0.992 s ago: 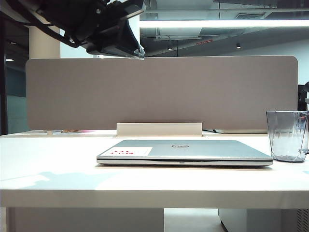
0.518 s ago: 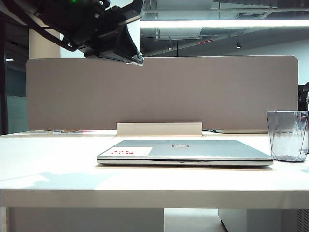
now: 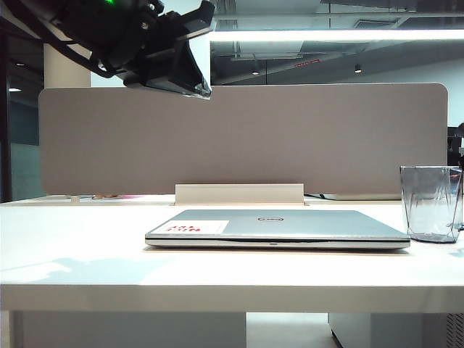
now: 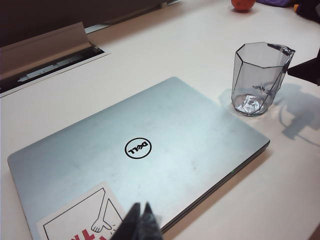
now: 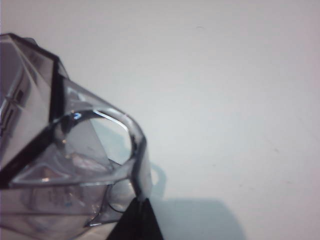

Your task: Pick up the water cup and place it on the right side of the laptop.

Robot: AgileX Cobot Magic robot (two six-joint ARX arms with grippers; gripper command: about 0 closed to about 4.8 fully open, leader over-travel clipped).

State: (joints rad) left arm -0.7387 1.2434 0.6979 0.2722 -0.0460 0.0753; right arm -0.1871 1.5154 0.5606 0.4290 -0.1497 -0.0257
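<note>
Right gripper [image 5: 136, 220] closed beside the water cup [image 5: 70, 165]

The cup still stands upright beside the laptop [image 4: 145, 150]; left gripper [image 4: 141, 225] hovers closed, empty, above the laptop.

Office: white desk [image 3: 87, 254], grey divider panel [image 3: 239, 138], ceiling strip lights [image 3: 333, 35].

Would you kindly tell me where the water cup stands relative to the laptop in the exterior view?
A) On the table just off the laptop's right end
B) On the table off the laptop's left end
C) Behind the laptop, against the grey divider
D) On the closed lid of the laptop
A: the water cup stands upright on the table beside the right end of the closed laptop, not on its lid.
</note>
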